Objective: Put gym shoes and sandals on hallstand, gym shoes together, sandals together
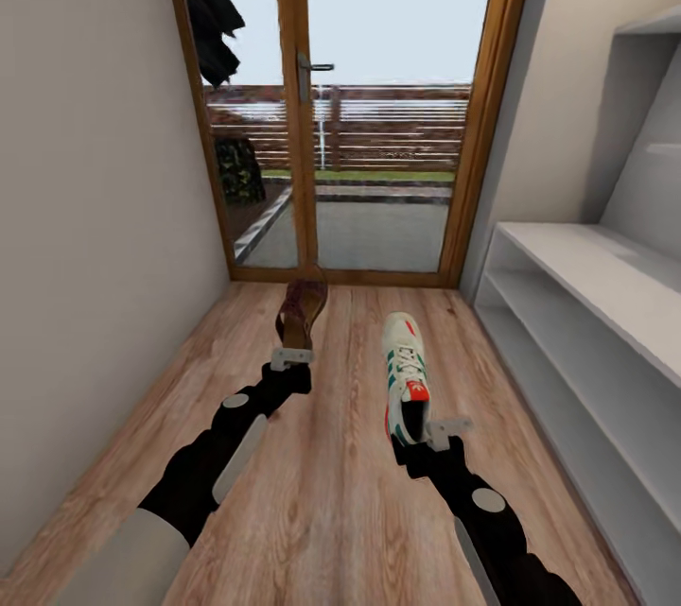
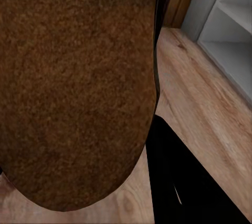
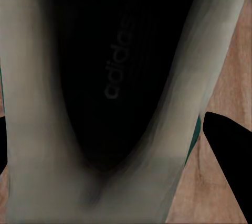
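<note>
Glass door (image 1: 378, 105) ahead, white hallstand (image 1: 605, 303) right of it; left gripper (image 1: 291, 358) grasping sandal (image 1: 303, 311); right gripper (image 1: 430, 436) grasping gym shoe (image 1: 405, 374); both arms outstretched.

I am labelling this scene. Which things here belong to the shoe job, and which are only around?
Job:
- sandal, in left hand
- gym shoe, in right hand
- hallstand

Only around:
- glass door
- dark coat
</note>
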Robot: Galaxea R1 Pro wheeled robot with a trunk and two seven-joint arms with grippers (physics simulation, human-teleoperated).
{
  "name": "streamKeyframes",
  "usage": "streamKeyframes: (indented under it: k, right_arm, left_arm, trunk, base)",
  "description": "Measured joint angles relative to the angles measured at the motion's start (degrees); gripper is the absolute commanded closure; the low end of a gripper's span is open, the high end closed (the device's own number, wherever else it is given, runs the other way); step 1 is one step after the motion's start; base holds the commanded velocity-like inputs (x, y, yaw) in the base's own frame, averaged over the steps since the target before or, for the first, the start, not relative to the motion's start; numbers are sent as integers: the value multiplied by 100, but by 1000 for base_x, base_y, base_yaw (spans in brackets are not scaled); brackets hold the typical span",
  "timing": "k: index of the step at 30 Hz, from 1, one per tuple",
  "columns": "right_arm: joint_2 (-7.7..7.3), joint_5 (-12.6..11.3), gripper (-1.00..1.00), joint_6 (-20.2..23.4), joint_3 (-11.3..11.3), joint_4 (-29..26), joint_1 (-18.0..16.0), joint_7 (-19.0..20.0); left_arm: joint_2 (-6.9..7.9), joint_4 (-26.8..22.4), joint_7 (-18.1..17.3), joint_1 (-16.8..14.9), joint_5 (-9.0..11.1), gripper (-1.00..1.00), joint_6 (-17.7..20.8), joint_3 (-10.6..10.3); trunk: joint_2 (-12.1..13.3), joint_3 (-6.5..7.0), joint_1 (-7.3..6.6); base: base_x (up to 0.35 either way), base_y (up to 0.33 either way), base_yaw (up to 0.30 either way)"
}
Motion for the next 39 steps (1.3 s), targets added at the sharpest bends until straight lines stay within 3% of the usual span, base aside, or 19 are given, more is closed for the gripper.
streamKeyframes:
  k: [3,32,39]
  right_arm:
    - [-2,0,100,0,-5,-1,0,0]
    - [-4,-64,100,-16,-92,-6,1,0]
    - [-3,-65,100,-16,-90,-3,1,0]
  left_arm:
    - [-63,-1,-2,0,-3,100,36,-74]
    - [-104,-1,2,0,-5,100,40,-88]
    - [-107,1,2,-1,-5,100,39,-90]
  trunk:
    - [0,0,0]
    - [0,0,-1]
    - [0,0,-1]
  base:
    - [212,279,0]
    - [272,232,0]
    - [283,215,-178]
